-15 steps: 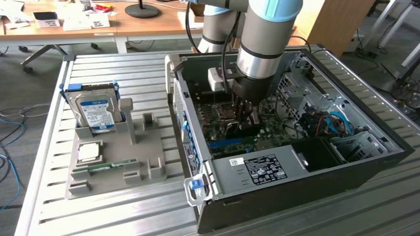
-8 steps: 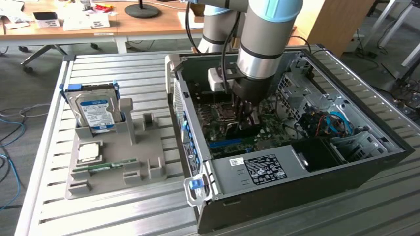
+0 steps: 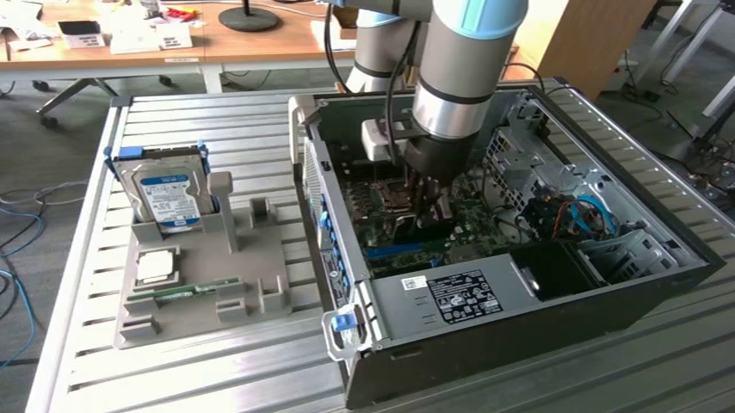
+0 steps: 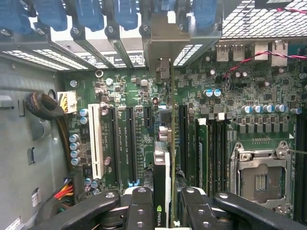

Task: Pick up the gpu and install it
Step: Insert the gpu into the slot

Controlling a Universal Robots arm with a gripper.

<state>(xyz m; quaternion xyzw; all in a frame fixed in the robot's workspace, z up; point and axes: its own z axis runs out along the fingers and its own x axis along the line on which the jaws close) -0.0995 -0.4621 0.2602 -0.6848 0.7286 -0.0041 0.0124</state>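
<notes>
Slatted metal table carries a grey holder tray and an open computer case. On the tray we list a hard drive standing upright, a memory stick lying flat and a silver chip. Inside the case, above the green motherboard, we note the claw pinching the gpu edge-on between its black fingers, its metal bracket toward the rear slot openings.
</notes>
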